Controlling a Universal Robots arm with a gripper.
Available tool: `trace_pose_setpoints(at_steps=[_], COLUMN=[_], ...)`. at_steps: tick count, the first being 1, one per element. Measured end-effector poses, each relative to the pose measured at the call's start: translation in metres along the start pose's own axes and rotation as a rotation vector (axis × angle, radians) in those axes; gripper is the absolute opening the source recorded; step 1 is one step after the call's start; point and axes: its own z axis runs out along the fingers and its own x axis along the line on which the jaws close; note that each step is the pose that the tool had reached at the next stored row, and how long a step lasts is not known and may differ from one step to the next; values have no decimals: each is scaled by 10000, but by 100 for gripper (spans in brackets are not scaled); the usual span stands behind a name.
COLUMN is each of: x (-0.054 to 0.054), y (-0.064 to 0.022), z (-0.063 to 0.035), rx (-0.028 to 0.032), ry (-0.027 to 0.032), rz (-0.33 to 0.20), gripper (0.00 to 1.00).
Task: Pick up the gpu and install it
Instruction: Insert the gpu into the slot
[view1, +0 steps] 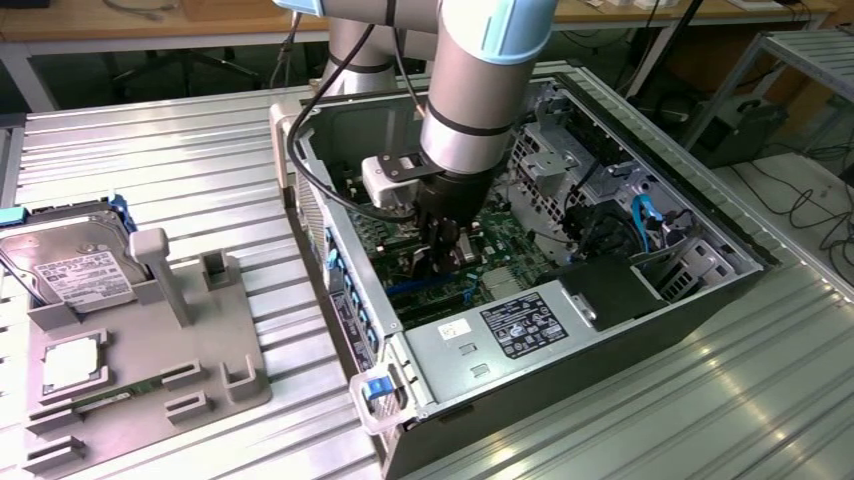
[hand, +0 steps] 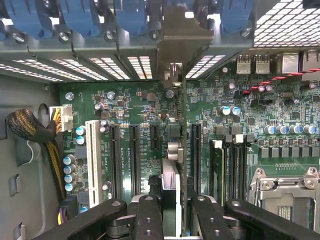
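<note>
From the wrist camera I see my jaws pinching the gpu, held edge-on and running up toward the bracket at the rear slot openings. The card hangs above the motherboard, between the black expansion slots and the blue one. Further out, the open computer case sits on the table. Risk, as I judge it: edge connector missing its slot, or bracket catching the rear frame.
</note>
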Motion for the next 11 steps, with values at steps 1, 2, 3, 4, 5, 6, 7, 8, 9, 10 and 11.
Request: trace_pose_setpoints(at_steps=[1,2,3,4,5,6,7,8,9,10,11], x=[0,0,0,-1,-2,-2,-2,-2,-2,-1,-2], y=[0,0,0,0,0,0,0,0,0,0,0], z=[0,0,0,2,6,8,8,8,9,12,18], rx=[0,0,0,0,1,0,0,-1,-1,0,1], ry=[1,1,1,-3,-18,-29,-32,-33,-33,-34,-37], rz=[-1,-2,-1,-2,-2,-2,-1,-1,-2,-2,-3], gripper=[28,28,28,28,28,28,28,28,28,28,28])
